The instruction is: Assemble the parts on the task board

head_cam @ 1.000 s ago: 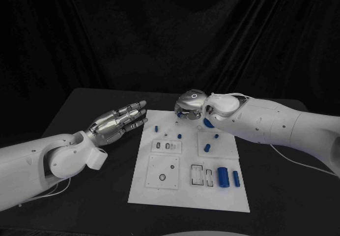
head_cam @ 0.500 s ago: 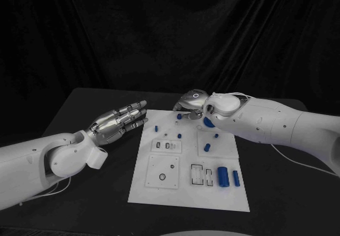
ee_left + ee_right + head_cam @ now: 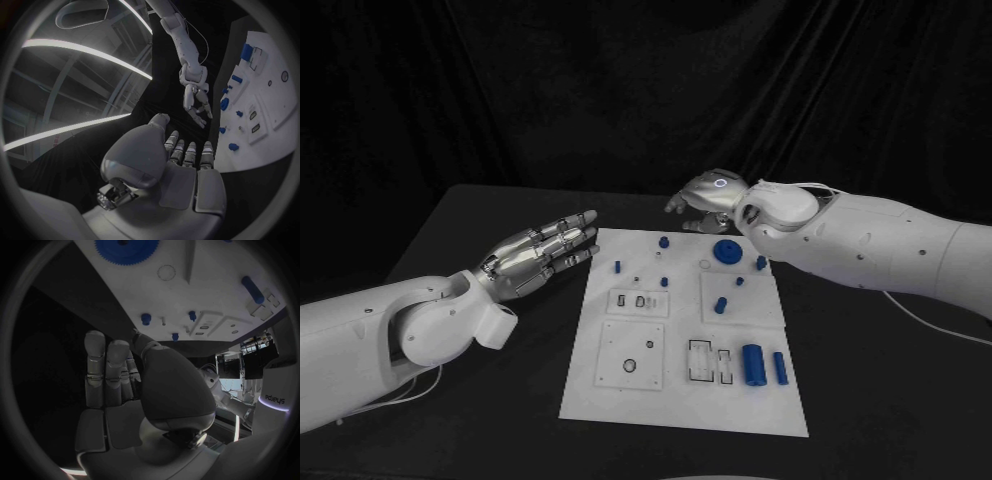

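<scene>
Black surface (image 3: 473, 215) carries a white board (image 3: 687, 395) at its middle, running away from the robot. Left robot hand (image 3: 540, 250) hovers just beside the board's far-left corner — fingers straight and slightly apart, holding nothing. Right robot hand (image 3: 708, 193) hangs above the board's far edge, fingers bent and close together, also empty. On the board, a blue gear (image 3: 726, 250) lies flat at the far end; two blue cylinders (image 3: 764, 362) lie side by side near the right edge — smaller blue pegs (image 3: 666, 242) stand scattered between.
</scene>
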Controlling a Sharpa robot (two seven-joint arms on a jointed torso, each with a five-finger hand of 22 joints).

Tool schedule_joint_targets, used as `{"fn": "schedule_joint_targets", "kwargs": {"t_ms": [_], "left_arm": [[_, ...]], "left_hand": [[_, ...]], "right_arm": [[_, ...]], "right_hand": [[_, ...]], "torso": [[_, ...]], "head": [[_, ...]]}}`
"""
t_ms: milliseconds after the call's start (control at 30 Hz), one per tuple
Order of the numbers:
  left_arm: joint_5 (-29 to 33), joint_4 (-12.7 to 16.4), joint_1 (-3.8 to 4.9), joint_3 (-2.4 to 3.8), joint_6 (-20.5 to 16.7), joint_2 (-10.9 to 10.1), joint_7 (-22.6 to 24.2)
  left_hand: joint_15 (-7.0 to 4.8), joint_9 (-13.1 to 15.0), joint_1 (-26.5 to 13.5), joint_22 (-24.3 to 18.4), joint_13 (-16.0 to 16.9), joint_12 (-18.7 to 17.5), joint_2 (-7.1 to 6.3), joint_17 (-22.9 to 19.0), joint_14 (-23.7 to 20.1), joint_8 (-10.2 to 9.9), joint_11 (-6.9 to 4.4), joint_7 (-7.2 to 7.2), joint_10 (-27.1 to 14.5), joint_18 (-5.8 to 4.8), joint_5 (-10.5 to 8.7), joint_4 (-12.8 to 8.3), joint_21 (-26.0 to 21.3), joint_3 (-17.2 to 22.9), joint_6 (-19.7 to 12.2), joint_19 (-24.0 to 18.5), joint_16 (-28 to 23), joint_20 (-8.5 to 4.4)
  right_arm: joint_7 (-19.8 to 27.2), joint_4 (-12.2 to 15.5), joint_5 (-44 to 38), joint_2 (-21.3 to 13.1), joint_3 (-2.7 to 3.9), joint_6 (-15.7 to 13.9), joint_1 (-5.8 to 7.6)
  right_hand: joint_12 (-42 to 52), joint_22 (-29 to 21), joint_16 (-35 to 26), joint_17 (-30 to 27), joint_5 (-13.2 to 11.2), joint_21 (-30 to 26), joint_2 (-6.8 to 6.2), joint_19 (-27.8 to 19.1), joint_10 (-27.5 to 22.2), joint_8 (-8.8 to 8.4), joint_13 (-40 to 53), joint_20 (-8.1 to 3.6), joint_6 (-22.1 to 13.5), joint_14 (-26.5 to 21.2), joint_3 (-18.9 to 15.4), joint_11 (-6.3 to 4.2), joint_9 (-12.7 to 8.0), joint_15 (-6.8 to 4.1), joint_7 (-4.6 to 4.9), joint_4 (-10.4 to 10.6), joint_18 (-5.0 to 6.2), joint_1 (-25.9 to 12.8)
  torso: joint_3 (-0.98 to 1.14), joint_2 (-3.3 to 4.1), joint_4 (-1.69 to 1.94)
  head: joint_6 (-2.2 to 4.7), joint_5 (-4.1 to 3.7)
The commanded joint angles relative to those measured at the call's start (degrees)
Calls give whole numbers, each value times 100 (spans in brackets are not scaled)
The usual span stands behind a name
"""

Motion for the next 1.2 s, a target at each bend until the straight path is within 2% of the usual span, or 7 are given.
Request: {"fn": "schedule_joint_targets", "kwargs": {"t_ms": [33,267,367,433,533,700,1200], "left_arm": [[6,2,7,5,30,19,31],[6,-33,7,5,33,43,19],[6,-43,6,5,47,55,17],[6,-49,6,5,57,62,14],[6,-64,6,5,79,77,4],[6,-86,4,5,115,100,-2],[6,-39,2,5,93,16,-24]], "left_hand": [[16,6,-35,7,5,15,18,5,4,20,53,-12,-2,45,17,-6,-5,29,42,8,11,52],[16,7,-36,8,5,15,18,5,4,24,53,-11,-2,45,17,-6,-5,30,50,9,11,52],[15,8,-38,8,5,15,17,5,4,27,54,-10,-4,45,17,-7,-5,33,55,9,11,53],[15,8,-38,8,5,15,17,5,4,27,54,-10,-4,45,17,-7,-5,33,55,9,11,53],[15,8,-38,8,5,15,17,5,4,27,54,-10,-4,45,17,-7,-5,33,55,9,11,53],[15,8,-40,7,5,14,18,5,3,29,54,-10,-6,46,17,-7,-6,37,54,7,10,55],[15,9,-42,8,5,15,18,5,4,34,54,-9,-7,46,16,-7,-5,40,63,9,11,56]], "right_arm": [[-371,345,462,-278,6,-168,155],[-820,1088,733,-1009,5,451,388],[-1021,1237,781,-1206,4,762,392],[-1152,1301,798,-1298,4,940,368],[-1298,1343,814,-1393,4,1122,304],[-1386,1253,826,-1414,3,1219,162],[-1286,800,831,-1155,3,1216,-173]], "right_hand": [[239,-7,-19,-32,16,-44,49,-38,290,15,78,-29,57,-64,-10,-39,-2,-24,12,52,-70,-27],[3716,-658,-676,-753,-254,-1006,36,-532,-341,-20,2678,-72,14,-533,-787,-234,6,-64,-119,346,34,-649],[6002,-32,606,981,-293,-519,102,-260,163,37,5099,-96,102,-201,-929,-314,60,-119,-86,486,-57,-811],[7744,1064,2480,3722,-312,465,89,58,2460,103,7804,-107,195,402,-1108,-332,165,-111,-81,718,-229,-1141],[8050,1912,3280,5024,-280,1236,31,332,3292,147,8532,-64,251,907,-1144,-344,264,-52,-46,892,-381,-1285],[8050,3054,3294,5048,-118,2355,-96,925,3292,226,8532,-53,349,919,-1059,-338,452,-54,-27,1127,-606,-1321],[8050,3097,3294,5048,90,2352,-84,869,3292,163,8532,-86,268,919,-992,-410,475,-104,-120,1108,-586,-1231]], "torso": [[0,-15,-13],[-10,-38,-37],[-18,-57,-54],[-22,-63,-61],[-43,-96,-61],[-53,-124,-79],[-40,-128,-86]], "head": [[18,-20],[1,-22],[-18,-8],[-24,0],[-58,-5],[-102,-2],[-112,28]]}}
